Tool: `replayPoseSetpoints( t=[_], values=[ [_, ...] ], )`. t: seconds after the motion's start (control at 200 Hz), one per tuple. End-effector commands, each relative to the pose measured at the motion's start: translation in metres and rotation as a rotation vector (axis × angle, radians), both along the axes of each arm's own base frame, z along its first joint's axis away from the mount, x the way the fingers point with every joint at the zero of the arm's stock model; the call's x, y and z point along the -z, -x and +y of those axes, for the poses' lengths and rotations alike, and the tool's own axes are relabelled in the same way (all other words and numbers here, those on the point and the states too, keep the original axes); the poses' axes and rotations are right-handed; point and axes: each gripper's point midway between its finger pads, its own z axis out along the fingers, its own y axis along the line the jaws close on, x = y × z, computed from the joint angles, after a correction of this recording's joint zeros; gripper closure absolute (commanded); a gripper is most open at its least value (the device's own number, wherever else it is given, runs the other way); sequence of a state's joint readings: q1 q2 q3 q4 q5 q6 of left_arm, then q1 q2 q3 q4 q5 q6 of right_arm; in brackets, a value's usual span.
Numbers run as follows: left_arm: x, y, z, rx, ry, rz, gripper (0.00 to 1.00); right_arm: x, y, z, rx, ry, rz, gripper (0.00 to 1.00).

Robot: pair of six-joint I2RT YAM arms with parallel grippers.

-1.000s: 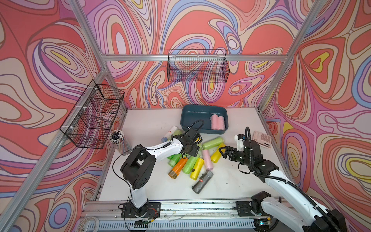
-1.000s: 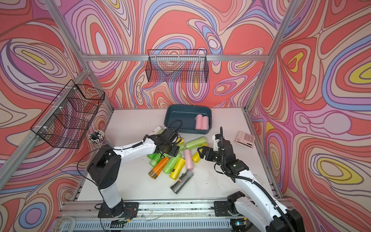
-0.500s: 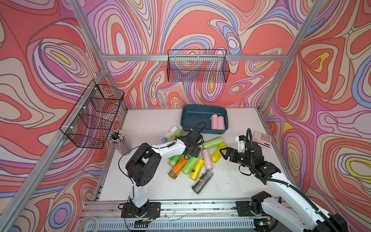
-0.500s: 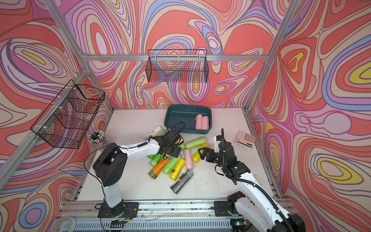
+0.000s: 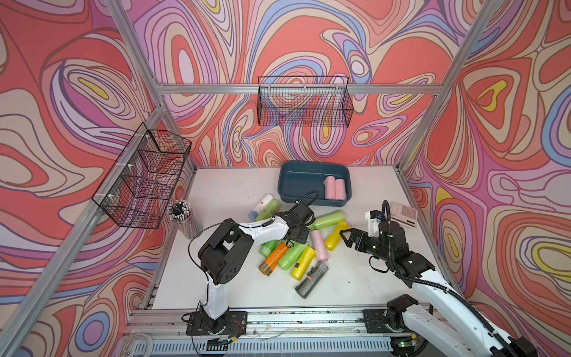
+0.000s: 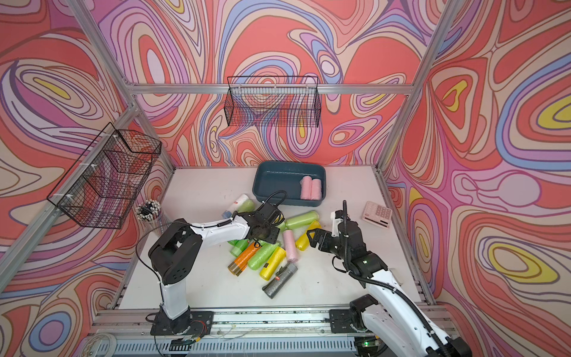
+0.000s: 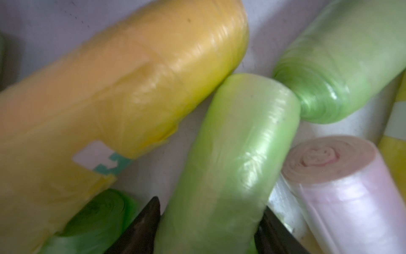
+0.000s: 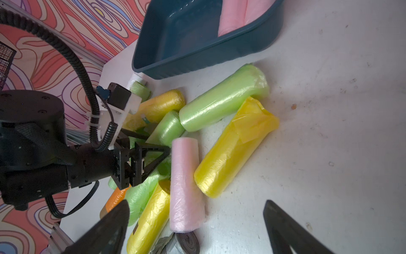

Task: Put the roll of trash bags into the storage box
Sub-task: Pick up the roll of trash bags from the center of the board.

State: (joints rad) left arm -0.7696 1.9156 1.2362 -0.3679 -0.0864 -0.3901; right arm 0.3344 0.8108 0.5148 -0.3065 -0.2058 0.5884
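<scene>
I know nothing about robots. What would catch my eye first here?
Swirling red-and-purple walls surround everything. Mid-table lies a heap of bright trash-bag rolls, where the left gripper is closing around a light green roll. Farther back, the teal storage box holds two pink rolls at one end.

Both top views look down from high at the front over the whole table [image 5: 234, 191] and the walls [image 5: 309, 46]. The left wrist camera sits tight over a light green roll [image 7: 230, 154]. The right wrist camera, farther back, takes in the pile [image 8: 219, 105] and the storage box [image 8: 208, 57].
</scene>
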Motion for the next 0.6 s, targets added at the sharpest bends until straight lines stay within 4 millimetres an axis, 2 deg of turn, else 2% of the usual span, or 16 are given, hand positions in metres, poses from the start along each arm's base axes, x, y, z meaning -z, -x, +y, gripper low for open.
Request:
replayPoseSetpoints(
  t=[0.0,0.095,0.265,0.596],
  values=[
    [0.002,0.008,0.0,-0.004,-0.002,0.005,0.48,0.007,0.0,-0.002,0.01,0.008,0.01,0.03],
    [-0.003,0.01,0.001,-0.001,-0.005,-0.008,0.54,0.008,0.0,-0.002,0.01,0.007,0.011,0.03],
    [-0.01,0.012,0.005,-0.005,-0.002,-0.026,0.6,0.01,-0.001,-0.001,0.01,-0.004,0.017,0.03],
    [-0.033,0.012,0.009,-0.012,0.024,-0.071,0.65,0.008,-0.004,0.004,0.007,-0.037,0.015,0.03]
  ],
)
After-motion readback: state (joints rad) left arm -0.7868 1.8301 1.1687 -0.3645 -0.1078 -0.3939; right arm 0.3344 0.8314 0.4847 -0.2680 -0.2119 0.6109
